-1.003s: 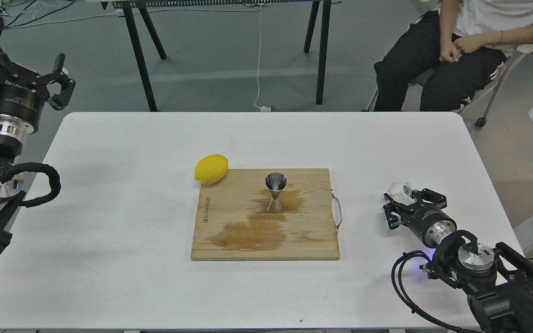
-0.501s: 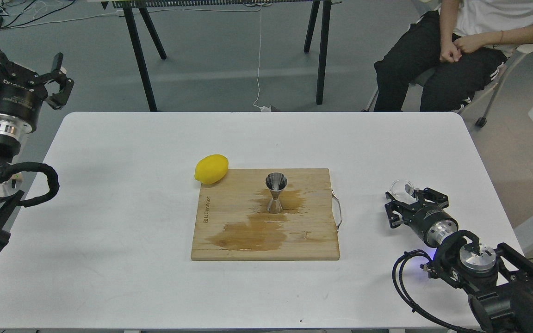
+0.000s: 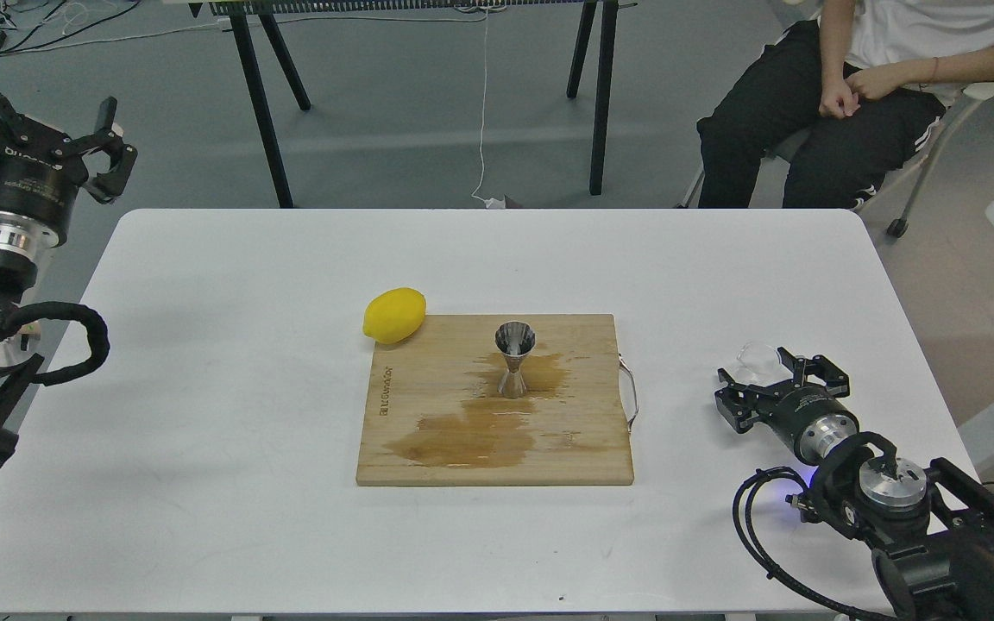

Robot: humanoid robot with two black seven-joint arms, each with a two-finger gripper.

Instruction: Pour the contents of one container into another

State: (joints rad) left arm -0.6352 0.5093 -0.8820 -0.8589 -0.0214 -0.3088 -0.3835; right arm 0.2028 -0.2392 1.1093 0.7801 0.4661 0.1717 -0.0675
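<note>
The steel jigger point(image 3: 515, 359) stands upright on the wooden board point(image 3: 428, 448), in a brown wet stain. The small clear glass cup point(image 3: 757, 356) rests on the white table to the right of the board, just at the fingertips of my right gripper point(image 3: 775, 381). That gripper is open, its fingers spread wide on either side of the cup; whether they touch it I cannot tell. My left gripper point(image 3: 44, 112) is open and holds nothing, raised beyond the table's far left corner.
A yellow lemon point(image 3: 394, 315) lies at the board's far left corner. The board has a metal handle point(image 3: 631, 397) on its right side. A person point(image 3: 816, 95) sits past the table's far right, and black table legs point(image 3: 260, 103) stand behind.
My right gripper has drawn back a little toward the lower right and turned slightly, and the glass cup shifted a bit right with it. The left arm has stayed in place.
</note>
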